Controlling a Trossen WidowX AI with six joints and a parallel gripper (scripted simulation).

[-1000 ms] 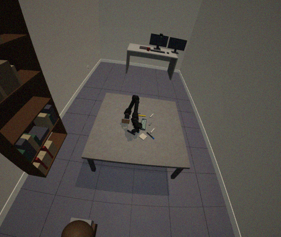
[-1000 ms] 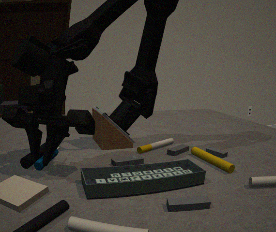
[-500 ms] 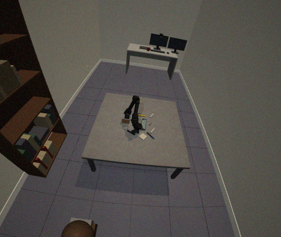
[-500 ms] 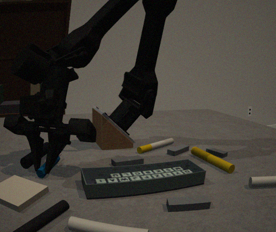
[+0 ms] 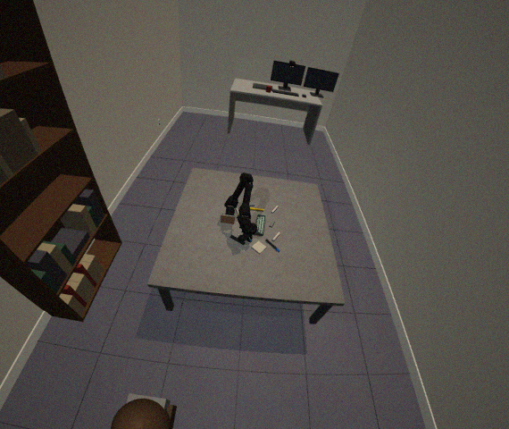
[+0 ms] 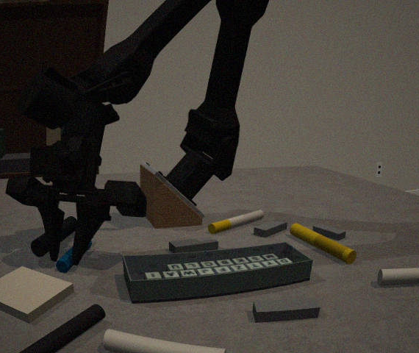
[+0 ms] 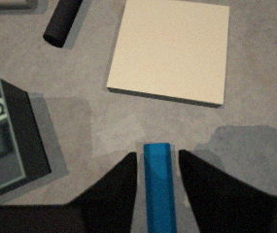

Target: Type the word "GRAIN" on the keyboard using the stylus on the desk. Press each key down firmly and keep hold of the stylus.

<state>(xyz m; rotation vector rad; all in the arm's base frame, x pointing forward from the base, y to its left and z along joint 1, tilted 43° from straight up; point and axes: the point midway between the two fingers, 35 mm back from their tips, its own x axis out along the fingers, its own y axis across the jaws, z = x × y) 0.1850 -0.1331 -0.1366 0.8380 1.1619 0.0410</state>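
Note:
My gripper (image 6: 65, 262) (image 7: 157, 156) is open and low over the desk, one finger on each side of the blue stylus (image 6: 70, 256) (image 7: 159, 189). The wrist view shows a narrow gap between each fingertip and the stylus. The stylus appears to lie on the desk; its writing tip is hidden. The dark green keyboard (image 5: 260, 224) (image 6: 221, 288) (image 7: 36, 141) with pale letter keys stands beside the gripper, to its right in the exterior view. The wrist view shows only its corner with the Q and I keys.
A cream square block (image 5: 259, 247) (image 6: 25, 290) (image 7: 169, 50) lies near the gripper. One black cylinder (image 6: 38, 245) lies behind the fingers, another (image 6: 69, 328) (image 7: 62, 21) in front of the block. A wooden wedge (image 6: 167, 212), yellow cylinder (image 6: 322, 243), white cylinders (image 6: 156, 342) (image 6: 411, 275) and grey bars (image 6: 194, 245) (image 6: 285, 310) surround the keyboard.

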